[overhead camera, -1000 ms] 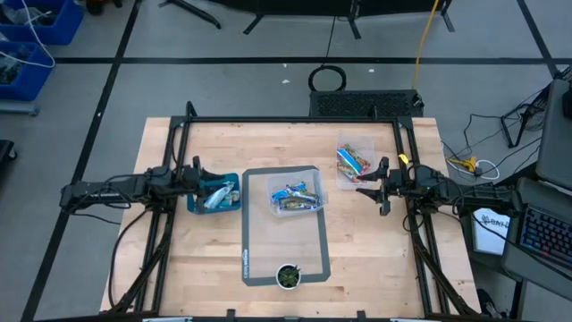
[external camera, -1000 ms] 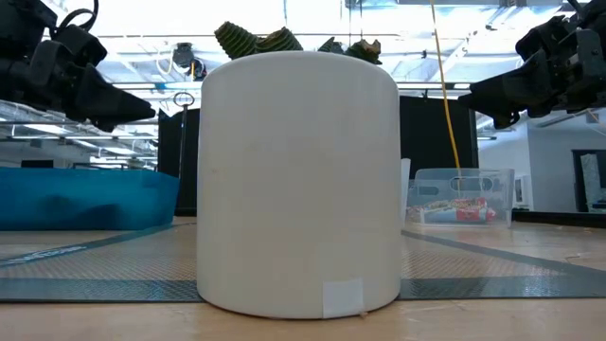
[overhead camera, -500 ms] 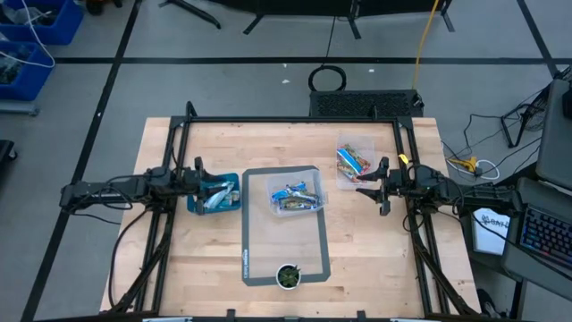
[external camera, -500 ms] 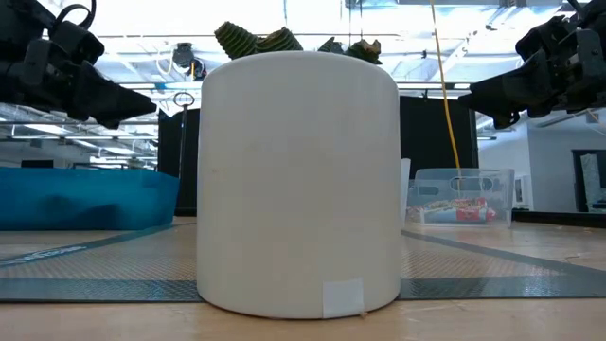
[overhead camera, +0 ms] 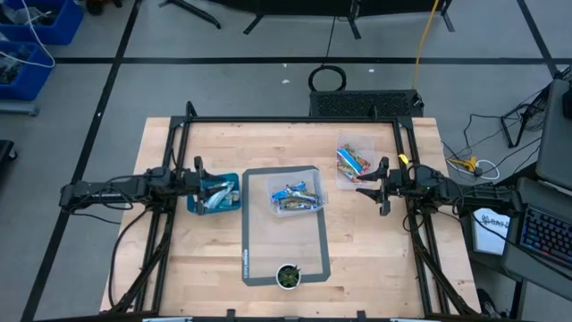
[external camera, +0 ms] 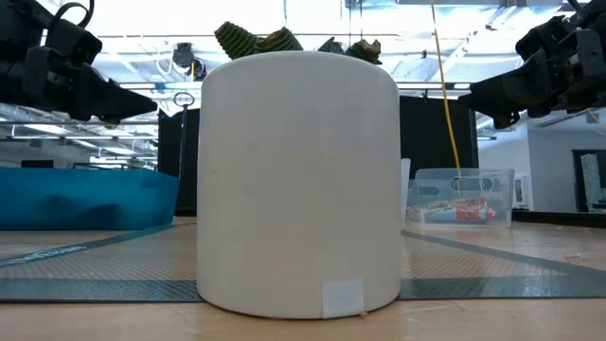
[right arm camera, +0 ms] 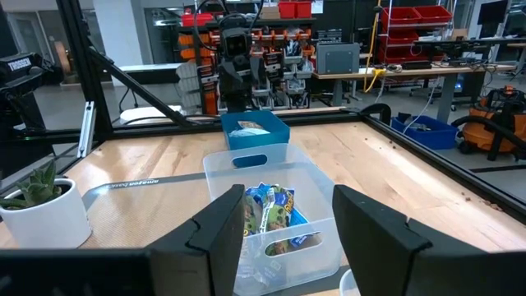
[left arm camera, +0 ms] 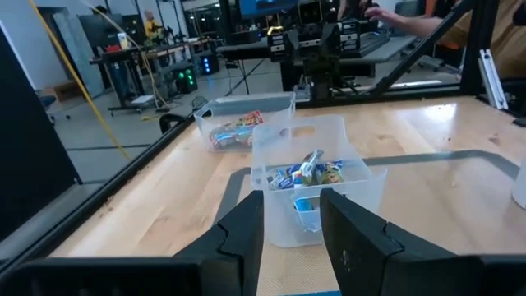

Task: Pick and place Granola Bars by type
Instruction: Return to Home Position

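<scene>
Both left tool (left arm camera: 292,226) and right tool (right arm camera: 288,218) are held parted, empty. Bars (right arm camera: 269,210) ahead are judged light, slippery; a mid-length pinch is advised.

Loads of bare table (overhead camera: 201,259) either side of the mat (overhead camera: 286,240), near half wide open. Clear run down the mat between middle bin (overhead camera: 295,173) and pot (overhead camera: 288,276). Tighter across the middle: blue bin (overhead camera: 214,177) just beside the mat's left edge, right bin (overhead camera: 356,144) off its far right corner, rails (overhead camera: 286,120) round the sides. Out at the flanks, left gripper (overhead camera: 196,182) and right gripper (overhead camera: 365,186).
</scene>
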You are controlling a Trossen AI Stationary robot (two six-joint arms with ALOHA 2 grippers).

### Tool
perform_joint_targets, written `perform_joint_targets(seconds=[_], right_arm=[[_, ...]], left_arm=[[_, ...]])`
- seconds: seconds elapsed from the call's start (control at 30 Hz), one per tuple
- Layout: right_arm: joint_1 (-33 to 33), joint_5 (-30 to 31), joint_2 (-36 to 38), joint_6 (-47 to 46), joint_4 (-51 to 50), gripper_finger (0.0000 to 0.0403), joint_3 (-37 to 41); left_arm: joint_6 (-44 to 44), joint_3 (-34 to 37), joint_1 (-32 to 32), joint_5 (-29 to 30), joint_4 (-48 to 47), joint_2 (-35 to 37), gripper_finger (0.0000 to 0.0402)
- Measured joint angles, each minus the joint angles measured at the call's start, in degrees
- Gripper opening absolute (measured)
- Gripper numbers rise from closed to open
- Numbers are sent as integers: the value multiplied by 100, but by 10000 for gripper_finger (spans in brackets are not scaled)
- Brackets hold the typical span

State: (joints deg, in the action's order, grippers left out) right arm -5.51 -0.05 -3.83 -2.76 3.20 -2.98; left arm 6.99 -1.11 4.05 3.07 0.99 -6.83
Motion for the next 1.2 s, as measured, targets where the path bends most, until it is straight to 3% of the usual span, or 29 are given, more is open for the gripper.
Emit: perform_joint_targets(seconds=[1.2], right_arm=[[0,-1,0,0,0,176,0]], left_arm=[[-166,-9,0,4,178,0,127]])
